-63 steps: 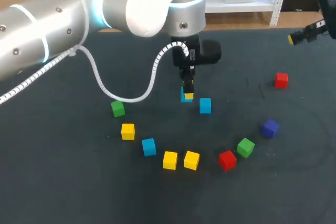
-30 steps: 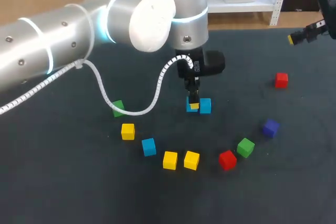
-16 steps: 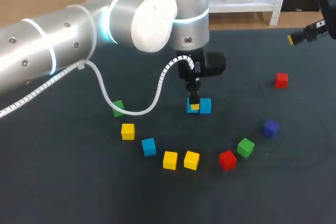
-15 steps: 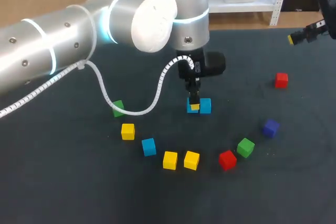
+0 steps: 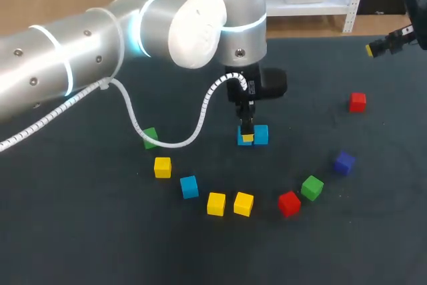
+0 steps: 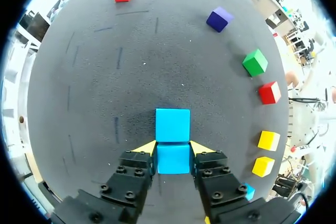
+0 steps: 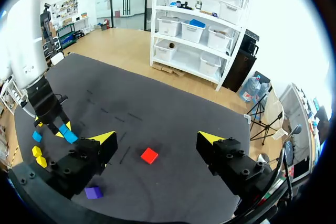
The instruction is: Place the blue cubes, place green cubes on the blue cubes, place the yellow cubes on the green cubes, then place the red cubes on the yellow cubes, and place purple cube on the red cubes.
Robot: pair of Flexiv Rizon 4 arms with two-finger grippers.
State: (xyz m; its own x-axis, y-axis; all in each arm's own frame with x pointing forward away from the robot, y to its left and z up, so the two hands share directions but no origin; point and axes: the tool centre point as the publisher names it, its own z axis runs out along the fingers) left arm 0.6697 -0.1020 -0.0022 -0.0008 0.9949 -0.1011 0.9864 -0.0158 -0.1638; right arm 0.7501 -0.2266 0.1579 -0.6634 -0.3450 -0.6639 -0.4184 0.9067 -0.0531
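Blue base-laying is going on: the left gripper (image 6: pixel 173 149) is clamping a small blue cube (image 6: pixel 173 162) on the dark mat (image 6: pixel 100 82), touching a second blue cube (image 6: pixel 172 125), so letting go and lifting straight seems next; the right gripper (image 7: pixel 156 139) is hanging open, empty.

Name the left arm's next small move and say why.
Probably open the left gripper and let go. The held blue cube sits flush against the second blue cube, seemingly down on the table, with both fingers pressing its sides. It looks placed, and releasing before lifting should keep the pair together.
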